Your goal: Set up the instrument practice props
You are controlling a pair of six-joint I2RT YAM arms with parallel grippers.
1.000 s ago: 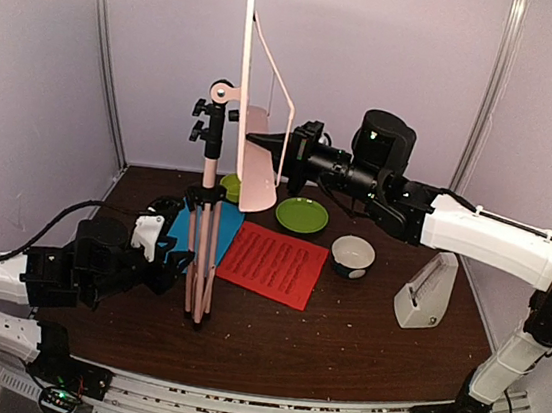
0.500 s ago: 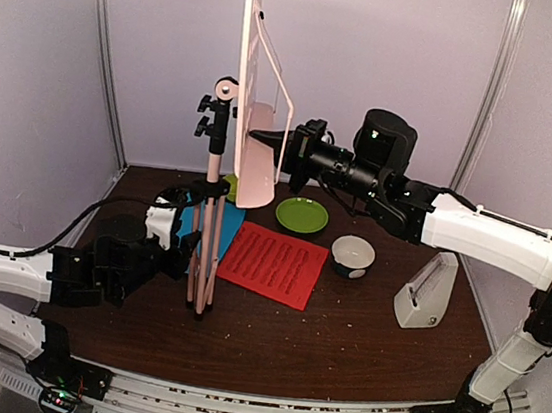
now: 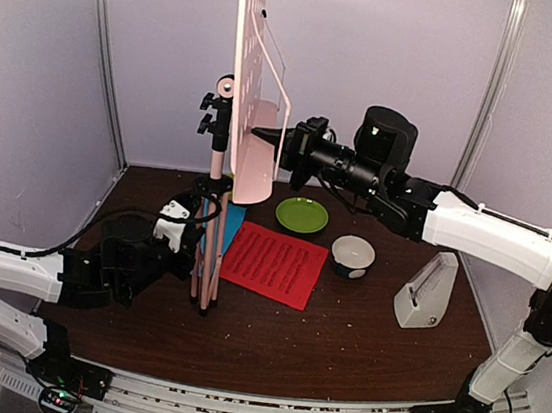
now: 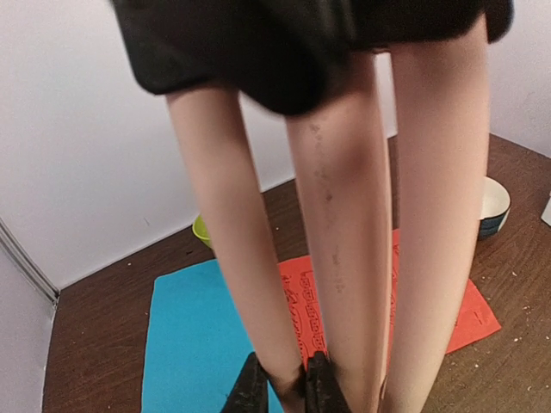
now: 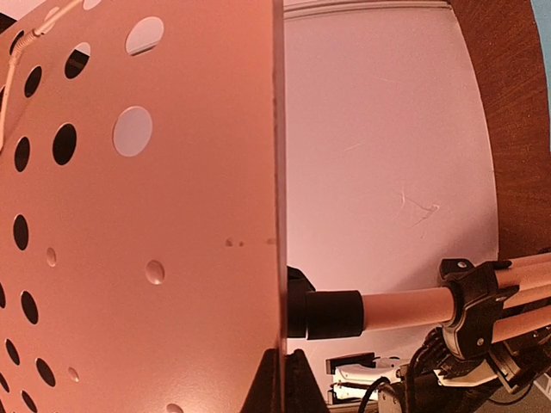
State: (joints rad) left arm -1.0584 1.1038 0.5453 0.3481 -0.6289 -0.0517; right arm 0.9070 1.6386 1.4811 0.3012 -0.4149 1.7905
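The pale pink music stand [image 3: 216, 174] stands upright on the table, its hole-dotted desk [image 3: 250, 82] turned edge-on and raised high. My left gripper [image 3: 189, 254] is low beside the tripod and is shut on one leg [image 4: 232, 258] partway up; its fingertips [image 4: 284, 391] show at the bottom of the left wrist view. My right gripper [image 3: 264, 138] is shut on the desk's edge [image 5: 129, 215], its tips [image 5: 284, 379] pinching the thin plate. The red sheet [image 3: 274, 264] lies flat right of the stand. The blue sheet [image 3: 233, 223] lies behind the legs. The metronome [image 3: 424, 292] stands at the right.
A green plate [image 3: 301, 214] and a white bowl with a dark base [image 3: 353, 255] sit behind and right of the red sheet. A green bowl [image 4: 202, 231] peeks out behind the blue sheet. Pale walls enclose the table on three sides.
My left gripper has moved right to the tripod and closed on a leg. The stand has shifted slightly right, and the desk has turned less edge-on.
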